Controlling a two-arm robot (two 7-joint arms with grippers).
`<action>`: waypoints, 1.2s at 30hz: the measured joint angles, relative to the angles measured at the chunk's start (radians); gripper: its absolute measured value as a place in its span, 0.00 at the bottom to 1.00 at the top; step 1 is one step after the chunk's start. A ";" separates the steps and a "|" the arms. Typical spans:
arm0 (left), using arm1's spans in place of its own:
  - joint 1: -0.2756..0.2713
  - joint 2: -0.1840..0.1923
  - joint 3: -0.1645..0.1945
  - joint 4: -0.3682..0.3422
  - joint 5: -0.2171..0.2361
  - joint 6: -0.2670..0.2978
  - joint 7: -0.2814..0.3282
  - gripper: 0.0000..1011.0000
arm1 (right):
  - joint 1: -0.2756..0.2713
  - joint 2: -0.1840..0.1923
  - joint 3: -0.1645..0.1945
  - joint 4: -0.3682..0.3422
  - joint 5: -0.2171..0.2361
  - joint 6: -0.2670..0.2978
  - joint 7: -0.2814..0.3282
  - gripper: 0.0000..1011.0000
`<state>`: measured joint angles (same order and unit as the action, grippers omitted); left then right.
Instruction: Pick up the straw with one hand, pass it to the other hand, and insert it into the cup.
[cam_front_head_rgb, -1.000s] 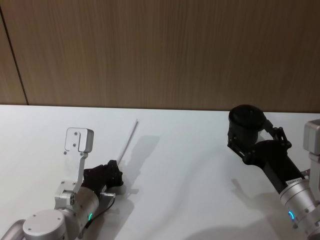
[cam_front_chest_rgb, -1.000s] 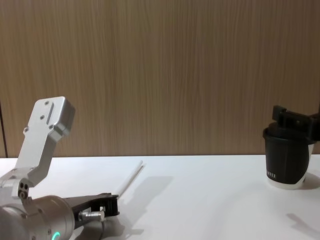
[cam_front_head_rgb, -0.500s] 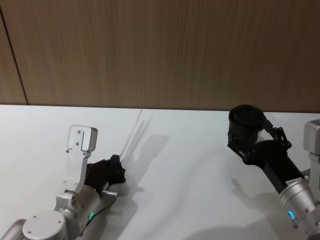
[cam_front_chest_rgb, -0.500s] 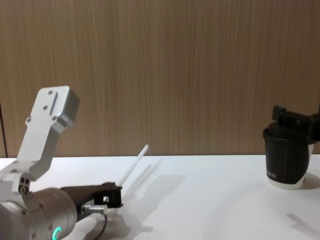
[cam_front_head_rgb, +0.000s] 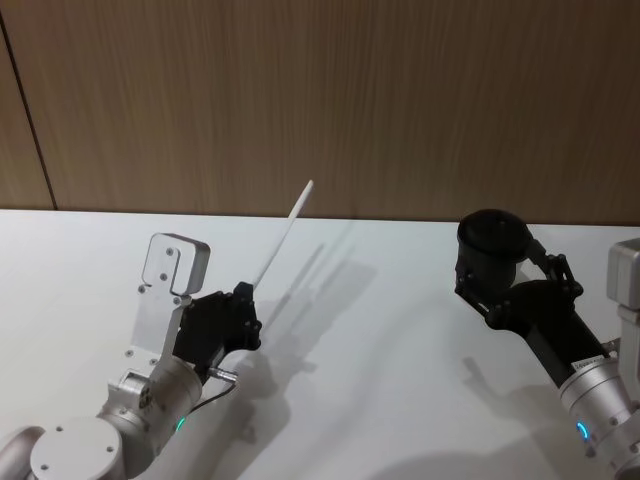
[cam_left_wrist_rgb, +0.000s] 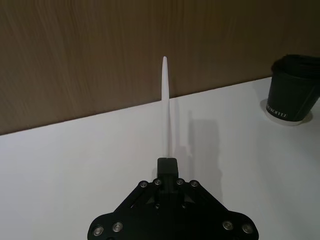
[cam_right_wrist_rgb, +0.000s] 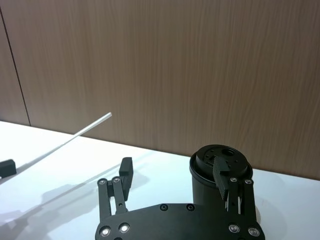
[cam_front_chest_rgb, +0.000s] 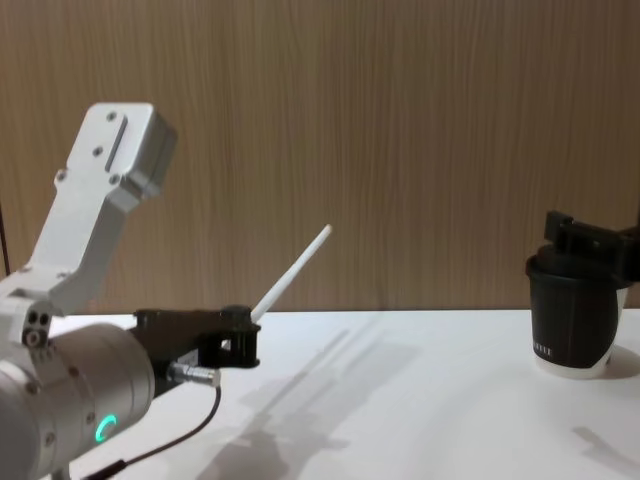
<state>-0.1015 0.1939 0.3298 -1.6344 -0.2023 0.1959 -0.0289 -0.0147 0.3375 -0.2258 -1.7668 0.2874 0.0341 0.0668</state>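
Observation:
My left gripper (cam_front_head_rgb: 244, 302), with its silver wrist and green ring, is shut on the lower end of the thin white straw (cam_front_head_rgb: 281, 236). It holds the straw clear of the white table (cam_front_head_rgb: 390, 360), the free end slanting up and away. In the left wrist view the straw (cam_left_wrist_rgb: 166, 107) runs straight out from the closed fingertips (cam_left_wrist_rgb: 167, 166). The black lidded cup (cam_front_head_rgb: 492, 238) stands upright at the right. My black right gripper (cam_front_head_rgb: 510, 278) sits open close against the cup (cam_right_wrist_rgb: 207, 187), one finger (cam_right_wrist_rgb: 219, 174) across its lid and the other well to the side.
A wood-panelled wall (cam_front_head_rgb: 330, 100) rises right behind the table's far edge. Between straw and cup, the white tabletop (cam_front_chest_rgb: 420, 400) carries only shadows. The cup (cam_front_chest_rgb: 572, 325) stands near the table's far right side.
My left gripper has risen and moved forward with the straw, whose far end has lifted higher and now points up toward the wall. The right gripper and cup have not moved.

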 joint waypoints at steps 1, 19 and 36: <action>0.000 0.005 0.002 -0.006 0.002 -0.002 -0.005 0.00 | 0.000 0.000 0.000 0.000 0.000 0.000 0.000 0.99; -0.049 0.078 0.040 -0.092 0.039 -0.039 -0.147 0.00 | 0.000 0.000 0.000 0.000 0.000 0.000 0.000 0.99; -0.113 0.079 0.063 -0.101 0.050 -0.044 -0.225 0.00 | 0.000 0.000 0.000 0.000 0.000 0.000 0.000 0.99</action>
<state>-0.2149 0.2727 0.3926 -1.7355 -0.1524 0.1520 -0.2538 -0.0147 0.3375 -0.2258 -1.7668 0.2873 0.0341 0.0668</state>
